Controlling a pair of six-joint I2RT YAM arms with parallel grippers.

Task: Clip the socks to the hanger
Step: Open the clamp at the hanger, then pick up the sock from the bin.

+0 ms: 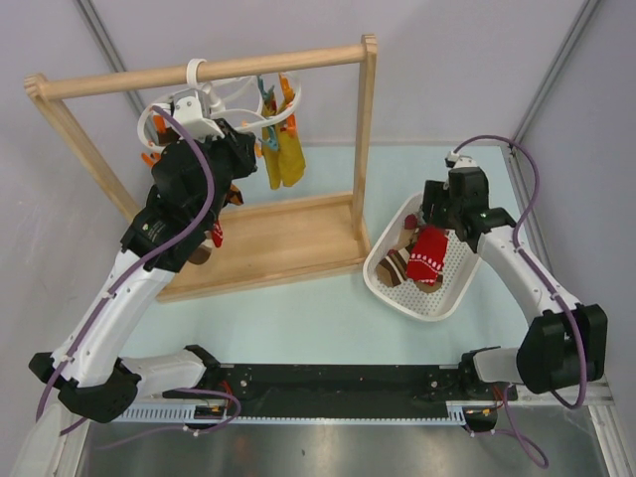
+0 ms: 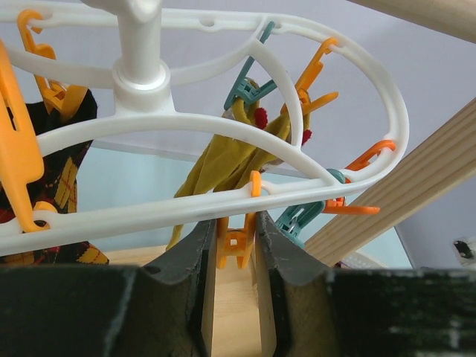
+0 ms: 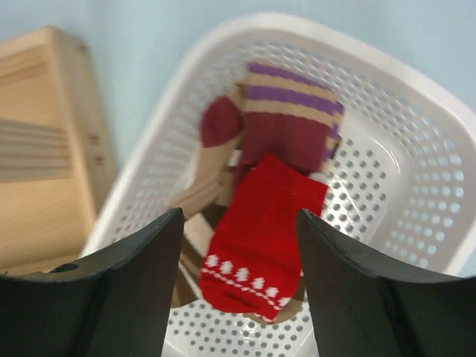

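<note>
Red sock [image 3: 256, 238] lies inside basket [image 3: 416, 97], off its rim, under spread right gripper [image 3: 238, 216].

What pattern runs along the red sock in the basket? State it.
Small white trees in a row across the red sock; clearest in the right wrist view.

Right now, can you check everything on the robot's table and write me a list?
Surface: pale blue table, holding a rack and a basket.
Job's things: red sock and brown striped socks lie in the white perforated basket; white hanger hangs on the wooden rail frame.
Clutter: mustard-yellow sock and black diamond sock hang from the hanger.
Grippers: left gripper shut on an orange peg; right gripper open above the red sock.
Cables: purple cables loop along both arms.
Surroundings: pale walls; nothing else seen.
</note>
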